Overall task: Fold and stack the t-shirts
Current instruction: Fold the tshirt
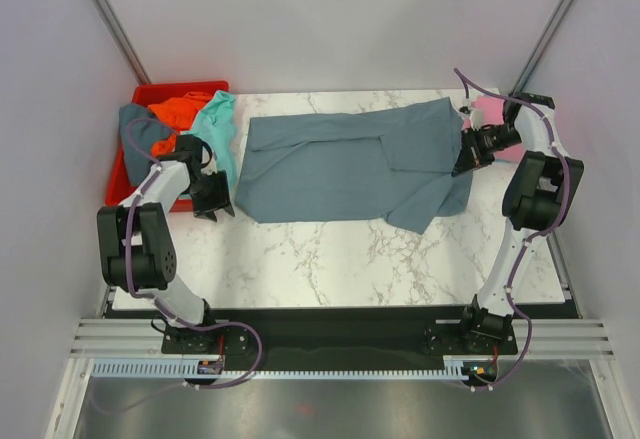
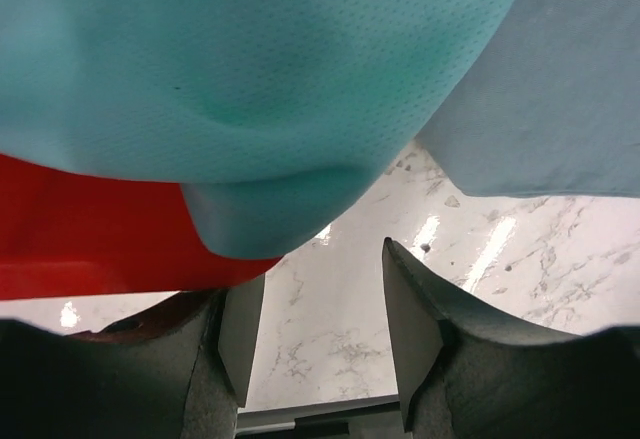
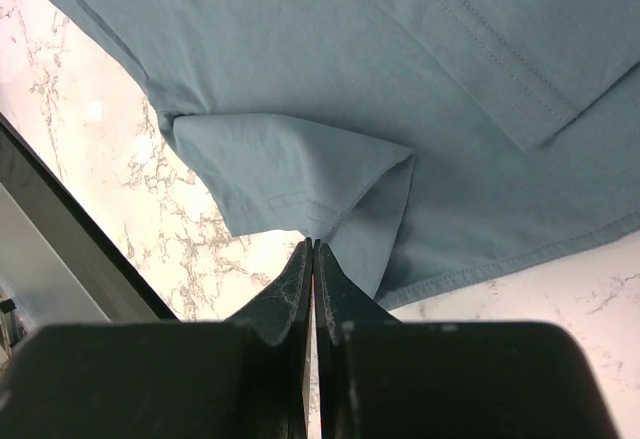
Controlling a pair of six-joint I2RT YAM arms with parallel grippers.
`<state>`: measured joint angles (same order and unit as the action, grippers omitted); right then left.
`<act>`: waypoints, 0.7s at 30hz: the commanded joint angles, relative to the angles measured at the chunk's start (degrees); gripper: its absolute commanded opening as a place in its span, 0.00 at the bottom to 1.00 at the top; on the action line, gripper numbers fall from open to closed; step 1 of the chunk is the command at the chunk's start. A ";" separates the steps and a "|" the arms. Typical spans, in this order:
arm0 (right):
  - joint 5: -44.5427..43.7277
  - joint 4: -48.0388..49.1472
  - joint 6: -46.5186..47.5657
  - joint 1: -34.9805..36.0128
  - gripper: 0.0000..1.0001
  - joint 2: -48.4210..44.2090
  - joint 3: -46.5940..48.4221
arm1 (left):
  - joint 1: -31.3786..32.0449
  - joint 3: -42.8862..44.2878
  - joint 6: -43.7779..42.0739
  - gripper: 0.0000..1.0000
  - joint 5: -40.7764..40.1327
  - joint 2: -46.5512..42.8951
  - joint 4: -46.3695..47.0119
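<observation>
The slate blue-grey t-shirt [image 1: 340, 169] is being carried by the bench [image 1: 330, 259], spread nearly flat across its far half, with its right end partly doubled over. It is judged to be soft, light and limp: it is likely to sag and crease wherever it is lifted, and a single layer could easily be slipped out of a loose pinch. A hold is best taken at a hem or a sleeve seam, where the cloth is being thickened by stitching, such as the folded sleeve [image 3: 290, 174] lying just ahead of the right gripper [image 3: 312, 259]. That gripper's jaws are being held pressed together, tips at the sleeve's edge; whether any cloth is being caught cannot be told. The left gripper [image 1: 212, 202] is being held low over bare bench beside the shirt's left edge, its jaws spread with nothing between them.

The teal t-shirt [image 1: 216, 117] is being draped over the rim of the red bin [image 1: 185, 88] and down onto the bench; its mesh-like weave suggests something lighter and slicker. Inside the bin the orange t-shirt [image 1: 180, 111] and a darker grey-blue garment [image 1: 138, 131] are being kept in a crumpled heap. The pink t-shirt [image 1: 490, 111] is being partly hidden behind the right arm at the far right corner.
</observation>
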<state>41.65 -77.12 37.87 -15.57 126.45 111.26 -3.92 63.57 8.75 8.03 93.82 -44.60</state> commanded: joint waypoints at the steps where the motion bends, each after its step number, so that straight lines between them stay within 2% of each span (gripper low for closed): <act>1: 2.47 -4.97 0.28 0.37 0.06 -2.70 1.59 | 0.50 3.40 1.27 0.57 5.50 3.20 1.80; 8: 1.77 -4.79 0.98 0.28 0.06 -3.32 0.18 | 0.76 8.31 1.36 0.57 9.01 9.27 3.20; 14: 0.98 -4.53 1.60 0.28 0.06 -3.32 -0.34 | 2.95 11.49 0.83 0.57 8.93 11.73 2.50; 16: 1.33 -4.27 1.33 0.28 0.06 -3.14 -0.61 | 5.22 11.14 0.91 0.57 7.88 11.47 2.24; 21: 1.95 -3.04 1.16 0.28 0.05 -3.76 -2.01 | 7.44 5.70 1.70 0.55 6.82 3.33 0.93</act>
<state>41.69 -77.12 37.89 -15.42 126.26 110.02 2.55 71.46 9.78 15.11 102.69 -46.89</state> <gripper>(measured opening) 0.058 0.563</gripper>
